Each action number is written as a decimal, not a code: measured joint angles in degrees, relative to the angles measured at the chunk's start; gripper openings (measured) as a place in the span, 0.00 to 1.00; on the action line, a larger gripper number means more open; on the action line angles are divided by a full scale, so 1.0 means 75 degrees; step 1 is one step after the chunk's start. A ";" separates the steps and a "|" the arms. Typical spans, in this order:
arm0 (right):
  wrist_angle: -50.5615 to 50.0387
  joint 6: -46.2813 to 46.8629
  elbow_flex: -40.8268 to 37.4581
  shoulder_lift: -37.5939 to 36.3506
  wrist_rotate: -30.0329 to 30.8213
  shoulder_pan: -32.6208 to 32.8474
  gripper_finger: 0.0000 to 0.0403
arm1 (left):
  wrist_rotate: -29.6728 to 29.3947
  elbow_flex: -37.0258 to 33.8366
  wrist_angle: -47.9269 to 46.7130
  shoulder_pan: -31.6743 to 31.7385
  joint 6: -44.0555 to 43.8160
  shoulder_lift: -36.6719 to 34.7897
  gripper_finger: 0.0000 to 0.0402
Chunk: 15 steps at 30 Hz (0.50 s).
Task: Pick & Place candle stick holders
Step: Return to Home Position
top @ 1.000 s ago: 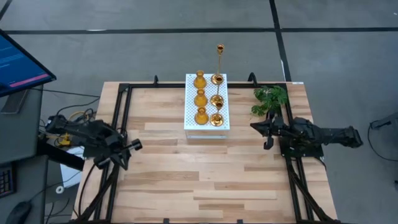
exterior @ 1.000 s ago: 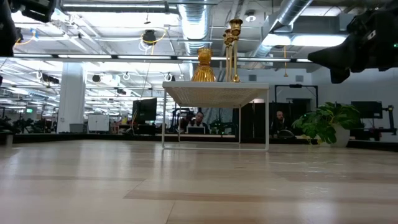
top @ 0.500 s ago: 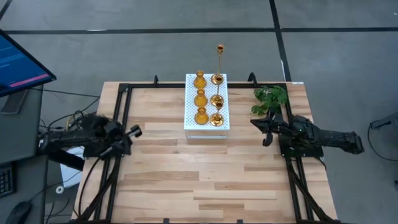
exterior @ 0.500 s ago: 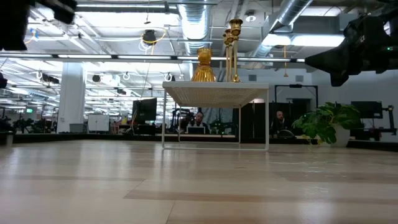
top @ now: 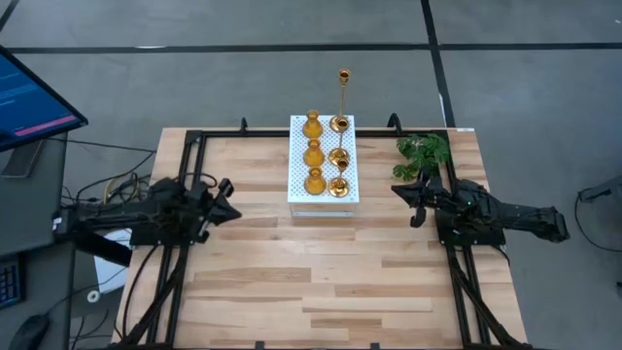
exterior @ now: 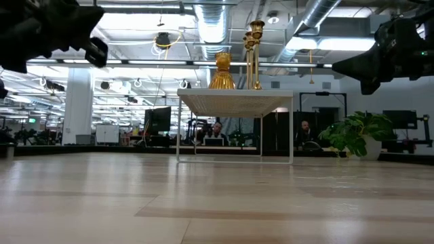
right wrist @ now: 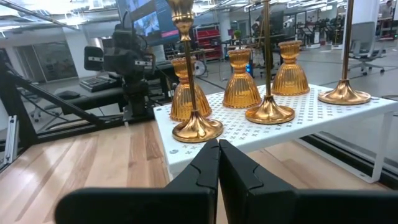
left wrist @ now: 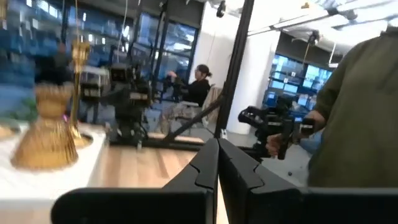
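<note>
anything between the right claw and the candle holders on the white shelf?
Nothing visible. Only bare table lies between the right claw and the white shelf holding the candle holders; the plant sits off that line.

Table: light wooden plank table point(top: 292, 272), edged by black metal rails point(top: 243, 133).
Shelf: white perforated metal shelf point(top: 326, 194), standing at the table's far middle.
Plant: green leafy plant point(top: 424, 154), far right, apart from the shelf.
Screen: blue-lit monitor point(top: 29, 97), beyond the table's left edge.
People: seated person point(exterior: 217, 132) in the room behind; olive-sleeved person point(left wrist: 354, 124).
</note>
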 joint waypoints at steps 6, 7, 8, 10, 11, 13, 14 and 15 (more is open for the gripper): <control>-0.0003 0.0003 0.0003 0.0000 0.0000 0.0003 0.00 | 0.0006 0.0037 -0.0005 -0.0003 -0.1706 0.0410 0.02; -0.0006 0.0006 0.0003 0.0000 0.0003 0.0003 0.00 | 0.0059 0.0143 -0.0018 -0.0003 -0.1748 0.0398 0.02; -0.0003 0.0006 0.0003 0.0000 0.0000 0.0003 0.00 | 0.0187 0.0316 0.0023 -0.0003 -0.1625 0.0377 0.02; -0.0006 0.0009 0.0003 0.0000 0.0000 0.0003 0.00 | 0.0568 0.0746 0.0072 -0.0003 -0.1117 0.0332 0.02; -0.0006 0.0009 0.0003 0.0000 0.0003 0.0003 0.00 | 0.0784 0.0918 0.0012 -0.0003 -0.0841 0.0329 0.02; -0.0007 0.0009 0.0003 0.0000 0.0003 0.0003 0.00 | 0.1017 0.1147 -0.0417 -0.0009 -0.0447 0.0309 0.02; -0.0006 0.0009 0.0003 0.0000 0.0003 0.0003 0.00 | 0.1003 0.1218 -0.0599 -0.0013 -0.0372 0.0308 0.02; -0.0006 0.0009 0.0003 0.0000 0.0003 0.0003 0.00 | 0.0904 0.1220 -0.0841 -0.0005 -0.0362 0.0314 0.02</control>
